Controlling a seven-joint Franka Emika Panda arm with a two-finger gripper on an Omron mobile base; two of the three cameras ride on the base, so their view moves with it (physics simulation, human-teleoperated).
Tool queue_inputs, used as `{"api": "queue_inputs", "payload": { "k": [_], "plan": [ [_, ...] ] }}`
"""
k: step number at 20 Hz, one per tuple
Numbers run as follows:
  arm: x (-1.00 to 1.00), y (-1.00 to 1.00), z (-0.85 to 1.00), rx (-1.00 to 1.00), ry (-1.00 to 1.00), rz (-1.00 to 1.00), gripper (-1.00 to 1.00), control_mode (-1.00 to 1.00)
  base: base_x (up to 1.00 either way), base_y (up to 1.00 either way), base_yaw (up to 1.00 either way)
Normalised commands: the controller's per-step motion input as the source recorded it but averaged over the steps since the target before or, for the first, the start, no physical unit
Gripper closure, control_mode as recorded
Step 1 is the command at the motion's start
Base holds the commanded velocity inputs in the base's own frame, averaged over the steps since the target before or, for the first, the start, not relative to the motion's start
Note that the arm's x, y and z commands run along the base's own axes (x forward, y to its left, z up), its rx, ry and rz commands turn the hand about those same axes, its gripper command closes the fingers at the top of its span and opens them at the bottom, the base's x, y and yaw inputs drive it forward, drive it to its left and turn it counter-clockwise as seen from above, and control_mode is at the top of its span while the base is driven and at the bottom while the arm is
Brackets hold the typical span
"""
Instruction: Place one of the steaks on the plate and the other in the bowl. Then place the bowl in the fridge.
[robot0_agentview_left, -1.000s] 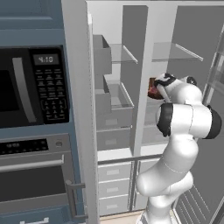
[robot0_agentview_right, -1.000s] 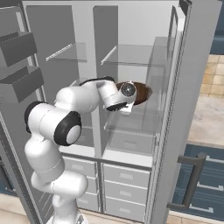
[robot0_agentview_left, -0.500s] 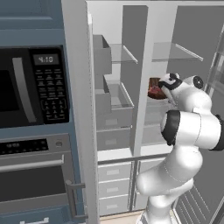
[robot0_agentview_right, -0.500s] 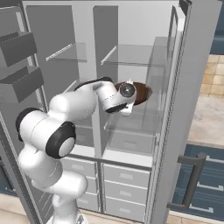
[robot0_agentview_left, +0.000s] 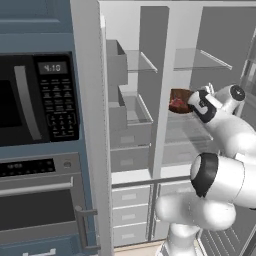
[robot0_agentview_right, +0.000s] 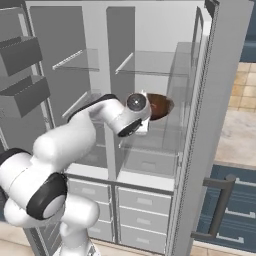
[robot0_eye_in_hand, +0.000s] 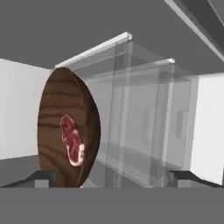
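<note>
The dark brown wooden bowl (robot0_agentview_left: 179, 99) (robot0_agentview_right: 160, 105) (robot0_eye_in_hand: 65, 122) rests on a clear shelf inside the open fridge (robot0_agentview_left: 150, 60) (robot0_agentview_right: 100, 40). One pinkish-red steak (robot0_agentview_left: 177, 104) (robot0_eye_in_hand: 73, 141) lies in it. My gripper (robot0_agentview_left: 193, 104) (robot0_eye_in_hand: 113, 179) hangs just in front of the bowl, open and holding nothing. In the rolled hand view the bowl shows on edge at the left, near one fingertip (robot0_eye_in_hand: 41, 177), and does not sit between the two tips. The plate is out of view.
A black microwave (robot0_agentview_left: 30, 100) and an oven (robot0_agentview_left: 40, 200) stand left of the fridge. The left door's bins (robot0_agentview_left: 117, 65) and the open right door (robot0_agentview_right: 220, 100) flank my arm. Clear shelves (robot0_agentview_right: 145, 65) sit above the bowl and white drawers (robot0_agentview_right: 135, 210) below.
The jaws have opened and let go of the bowl, which now stands alone on the shelf. The hand has drawn back slightly and the elbow has swung toward the cameras.
</note>
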Motion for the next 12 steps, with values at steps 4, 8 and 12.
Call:
{"api": "queue_inputs", "payload": {
  "k": [4,8,12],
  "plan": [
    [-0.79,0.5,0.15,-0.22,0.33,0.0,-1.0,-1.0,0.0,0.0,0.0],
    [-0.76,0.49,0.23,-0.22,0.31,0.0,-1.0,-1.0,0.0,0.0,0.0],
    [-0.64,0.08,0.0,-0.08,0.19,0.19,-1.0,-1.0,0.0,0.0,0.0]
  ]
}}
